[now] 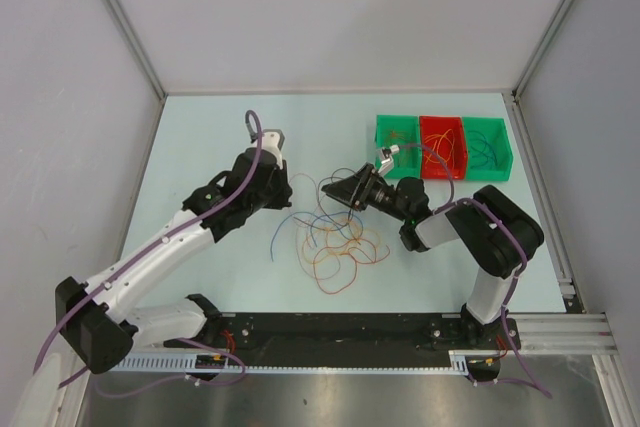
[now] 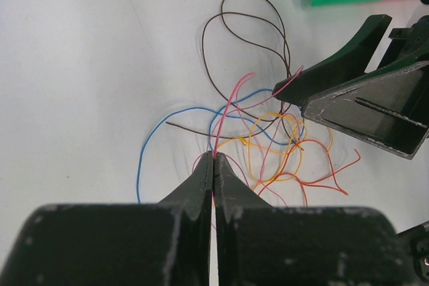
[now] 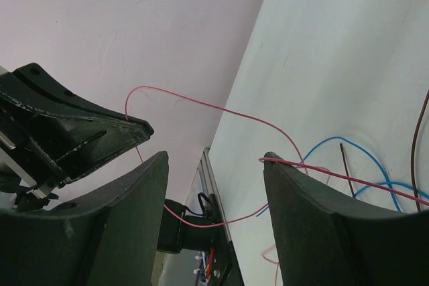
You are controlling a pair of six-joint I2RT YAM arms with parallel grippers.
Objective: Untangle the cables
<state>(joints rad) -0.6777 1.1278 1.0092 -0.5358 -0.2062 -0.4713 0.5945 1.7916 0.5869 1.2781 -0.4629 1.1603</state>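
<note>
A tangle of thin cables [image 1: 335,237] in orange, red, blue and dark brown lies on the table between the arms. My left gripper [image 2: 214,159] is shut on a pink-red cable [image 2: 231,102] that runs from its tips into the pile. In the top view the left gripper [image 1: 283,185] sits at the pile's left edge. My right gripper [image 1: 340,190] is open just above the pile's far side. In the right wrist view [image 3: 214,159] the pink-red cable [image 3: 221,113] lies over one fingertip [image 3: 271,162] and crosses the gap unclamped.
Three bins stand side by side at the back right: green [image 1: 384,139], red [image 1: 443,125] and green [image 1: 505,152], each holding some cables. A blue cable [image 2: 144,149] spreads to the left of the pile and a dark brown loop to its far side.
</note>
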